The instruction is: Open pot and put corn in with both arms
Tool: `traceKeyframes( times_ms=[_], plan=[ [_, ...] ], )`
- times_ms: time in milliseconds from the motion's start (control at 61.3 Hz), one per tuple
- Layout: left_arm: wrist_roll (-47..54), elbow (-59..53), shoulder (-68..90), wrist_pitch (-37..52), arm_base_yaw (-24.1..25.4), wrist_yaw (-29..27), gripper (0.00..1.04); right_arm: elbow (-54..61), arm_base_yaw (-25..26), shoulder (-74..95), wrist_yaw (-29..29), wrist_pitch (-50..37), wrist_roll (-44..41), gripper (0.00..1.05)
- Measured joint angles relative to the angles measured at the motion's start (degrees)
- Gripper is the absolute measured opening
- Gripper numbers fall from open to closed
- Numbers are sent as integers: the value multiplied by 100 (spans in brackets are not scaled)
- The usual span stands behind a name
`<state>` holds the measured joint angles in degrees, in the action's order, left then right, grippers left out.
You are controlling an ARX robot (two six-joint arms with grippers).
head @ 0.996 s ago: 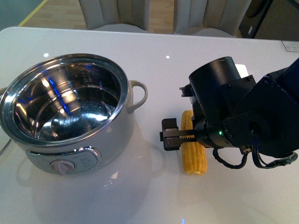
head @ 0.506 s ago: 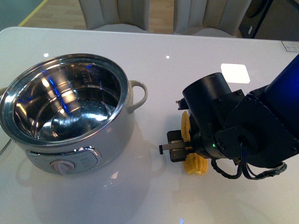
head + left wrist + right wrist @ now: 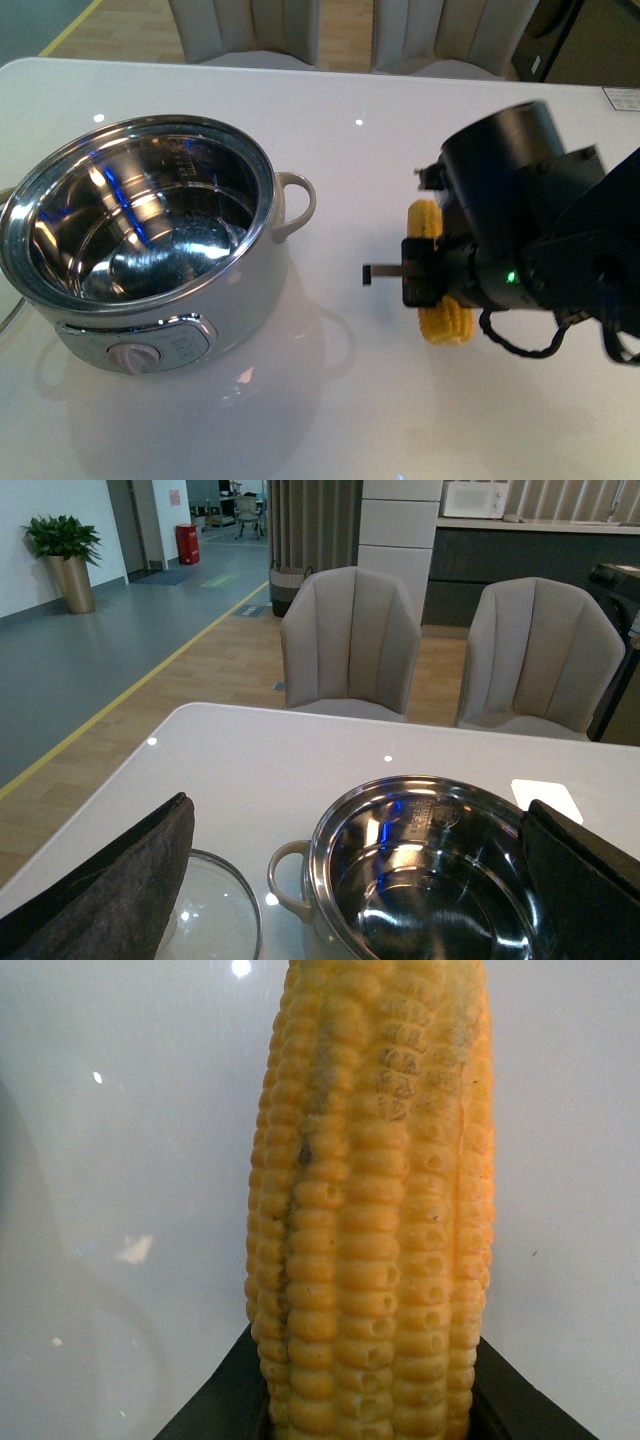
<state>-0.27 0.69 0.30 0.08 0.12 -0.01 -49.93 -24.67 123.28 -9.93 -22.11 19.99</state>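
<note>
okay, right gripper [image 3: 415,275] is clamped on the corn [image 3: 447,322], right of the pot [image 3: 250,300] and apart from it. my right wrist view fills with kernels between dark pads. only the left wrist view shows the left gripper [image 3: 357,815] spread wide, facing the open pot, with the lid [image 3: 215,910] beside it.

The pot [image 3: 250,290] stood uncovered; bare table [image 3: 340,150] lay between its side handle [image 3: 298,200] and the right gripper [image 3: 415,272] clutching the corn [image 3: 445,322]
</note>
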Motion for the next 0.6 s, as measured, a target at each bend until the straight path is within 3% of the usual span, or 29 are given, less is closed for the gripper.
traceKeyframes(
  times_ms=[245, 604],
  plan=[
    [0, 0, 0, 0, 0, 0, 98, -562, 105, -852, 415, 422, 896, 26],
    [0, 0, 0, 0, -2, 0, 98, -2218, -697, -621, 1001, 1043, 1860, 24]
  ],
)
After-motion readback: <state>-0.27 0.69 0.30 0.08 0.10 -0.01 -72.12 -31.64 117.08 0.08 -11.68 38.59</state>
